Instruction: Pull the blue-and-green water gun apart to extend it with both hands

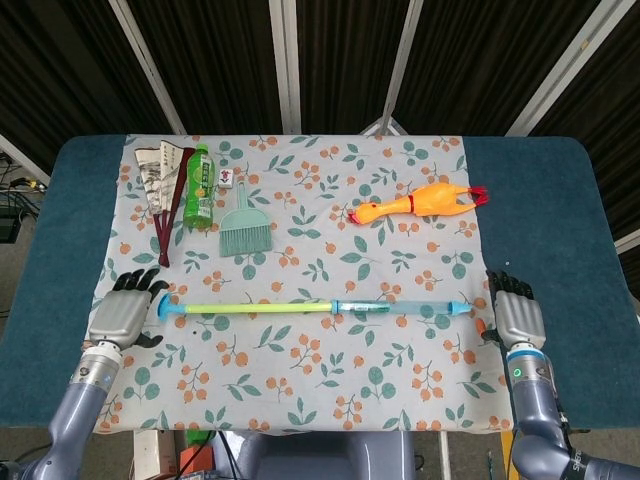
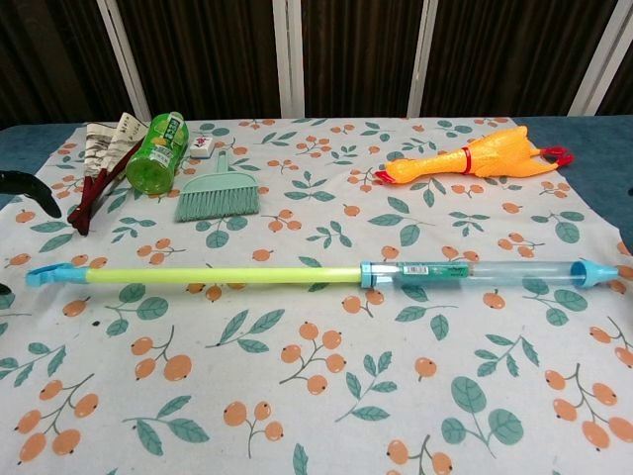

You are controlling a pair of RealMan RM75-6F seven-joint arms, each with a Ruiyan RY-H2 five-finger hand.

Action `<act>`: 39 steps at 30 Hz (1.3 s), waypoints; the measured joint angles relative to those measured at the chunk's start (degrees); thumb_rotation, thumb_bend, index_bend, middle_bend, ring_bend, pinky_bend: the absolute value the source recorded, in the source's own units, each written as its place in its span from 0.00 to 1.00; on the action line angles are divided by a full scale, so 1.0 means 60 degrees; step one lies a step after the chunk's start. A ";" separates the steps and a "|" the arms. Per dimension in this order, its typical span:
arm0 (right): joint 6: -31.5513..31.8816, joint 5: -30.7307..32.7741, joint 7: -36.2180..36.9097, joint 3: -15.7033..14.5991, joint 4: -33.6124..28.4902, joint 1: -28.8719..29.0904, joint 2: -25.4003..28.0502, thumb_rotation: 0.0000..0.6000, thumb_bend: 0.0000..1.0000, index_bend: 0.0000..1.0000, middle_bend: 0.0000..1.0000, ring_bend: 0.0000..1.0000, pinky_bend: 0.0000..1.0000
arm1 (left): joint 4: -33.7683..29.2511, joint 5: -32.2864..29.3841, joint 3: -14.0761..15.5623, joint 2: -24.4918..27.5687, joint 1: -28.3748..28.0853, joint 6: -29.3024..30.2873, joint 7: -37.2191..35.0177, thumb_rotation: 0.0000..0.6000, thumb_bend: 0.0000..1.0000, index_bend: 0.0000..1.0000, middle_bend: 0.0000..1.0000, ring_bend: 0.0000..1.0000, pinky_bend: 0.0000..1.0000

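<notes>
The blue-and-green water gun (image 1: 320,307) lies drawn out across the floral cloth, and neither hand holds it. Its yellow-green rod (image 2: 218,274) ends in a blue handle at the left, and its clear blue barrel (image 2: 475,271) points right. My left hand (image 1: 120,315) rests just left of the handle with its fingers apart and nothing in them. Past the barrel's tip my right hand (image 1: 520,318) sits a small gap away, empty, fingers spread. In the chest view only a dark fingertip (image 2: 22,181) of the left hand shows at the left edge.
On the cloth's far side lie a folded fan (image 1: 165,190), a green bottle (image 1: 200,185), a small white tile (image 1: 228,178), a mint hand broom (image 1: 241,225) and an orange rubber chicken (image 1: 420,203). Blue table (image 1: 560,200) borders the floral cloth (image 1: 300,370) on both sides.
</notes>
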 measured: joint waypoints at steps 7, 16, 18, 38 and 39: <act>-0.0029 -0.0253 0.0228 -0.0087 -0.0176 -0.0099 0.0236 1.00 0.42 0.00 0.00 0.00 0.00 | -0.0016 0.0276 0.0019 0.0221 0.0162 -0.0100 -0.0501 1.00 0.19 0.15 0.03 0.00 0.03; -0.0158 -0.1447 0.1348 -0.0411 -0.0729 -0.0662 0.1142 1.00 0.42 0.00 0.00 0.00 0.00 | -0.0213 0.1837 0.0248 0.0884 0.0891 0.0037 -0.2111 1.00 0.19 0.15 0.03 0.00 0.03; -0.0162 -0.1842 0.1668 -0.0523 -0.0850 -0.0852 0.1398 1.00 0.42 0.00 0.00 0.00 0.00 | -0.0238 0.2387 0.0366 0.1092 0.1136 0.0132 -0.2574 1.00 0.19 0.14 0.03 0.00 0.02; 0.3971 -0.8745 0.5626 -0.2537 0.0909 -0.4649 0.3095 1.00 0.40 0.00 0.00 0.00 0.00 | 0.4203 0.8163 0.2088 0.2194 0.5415 0.4826 -0.8051 1.00 0.17 0.00 0.00 0.00 0.00; 0.4086 -0.8767 0.5814 -0.2548 0.1037 -0.4761 0.3074 1.00 0.40 0.00 0.00 0.00 0.00 | 0.4401 0.8131 0.2052 0.2174 0.5524 0.4898 -0.8215 1.00 0.17 0.00 0.00 0.00 0.00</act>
